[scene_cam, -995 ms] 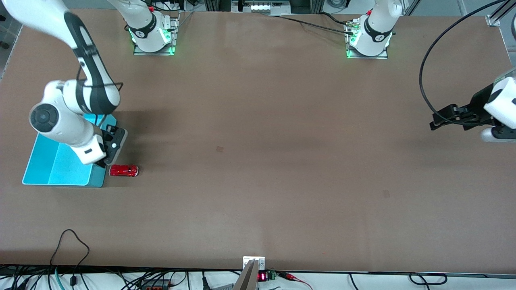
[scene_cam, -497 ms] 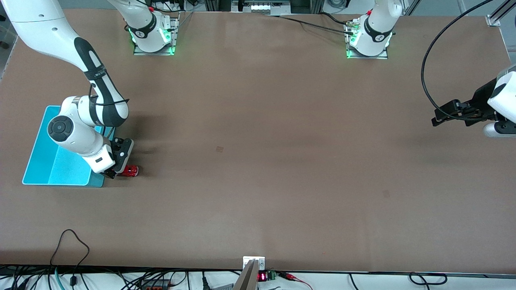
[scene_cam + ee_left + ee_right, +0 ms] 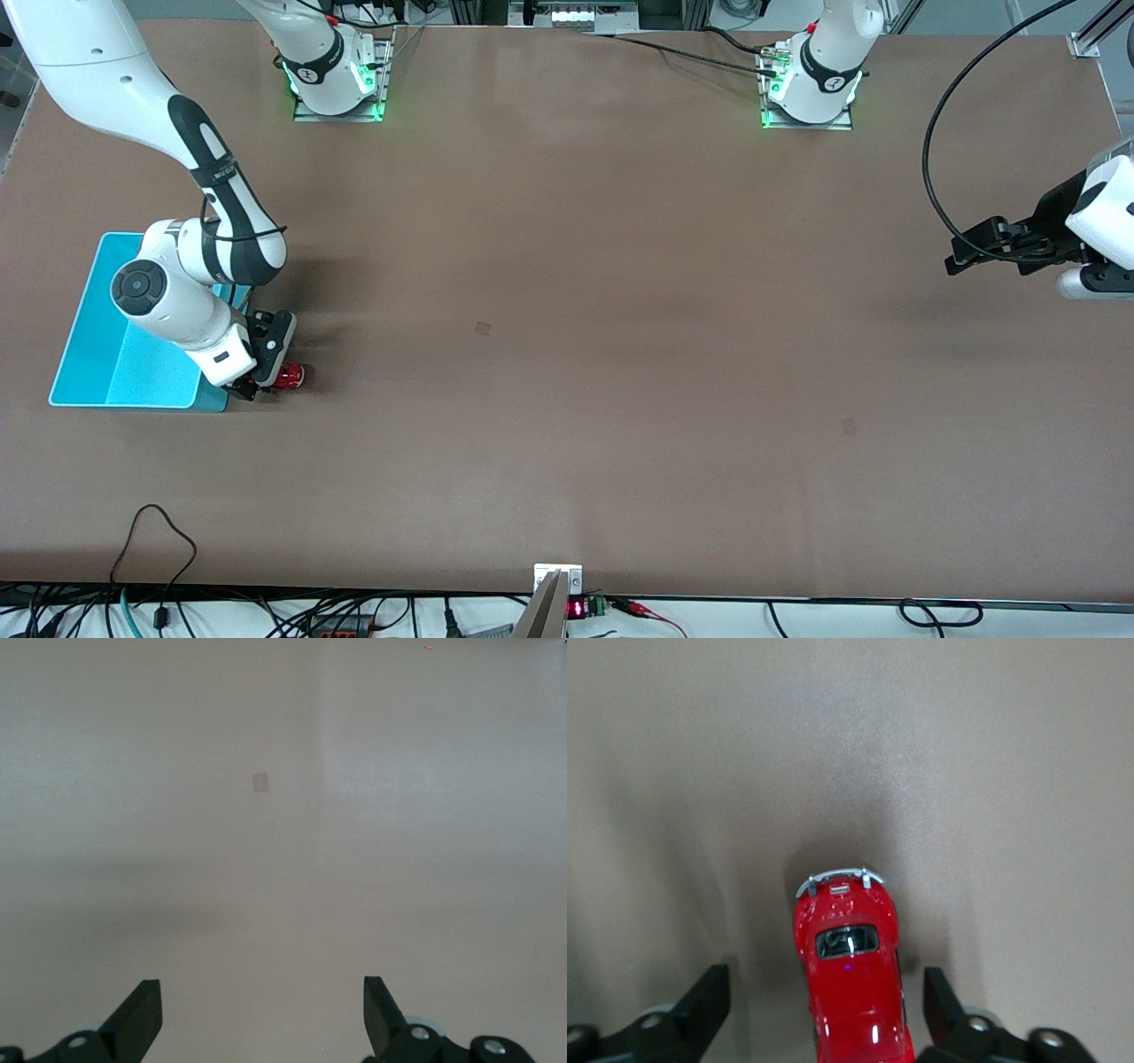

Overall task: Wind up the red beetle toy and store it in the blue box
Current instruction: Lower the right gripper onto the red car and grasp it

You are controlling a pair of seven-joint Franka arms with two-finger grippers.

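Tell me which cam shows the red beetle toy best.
Right wrist view: the red beetle toy fills the frame between the open fingers of the right gripper, roof and bumper clear. The front view shows only a small red tip beside the blue box. The left wrist view shows none of it.

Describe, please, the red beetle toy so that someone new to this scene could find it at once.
Start at the blue box on the table toward the right arm's end. Just beside that box's corner nearest the front camera, on the bare tabletop, sits the red beetle toy, between the open fingers of the right gripper. It is the only glossy red thing there, tiny, with a silvery bumper.
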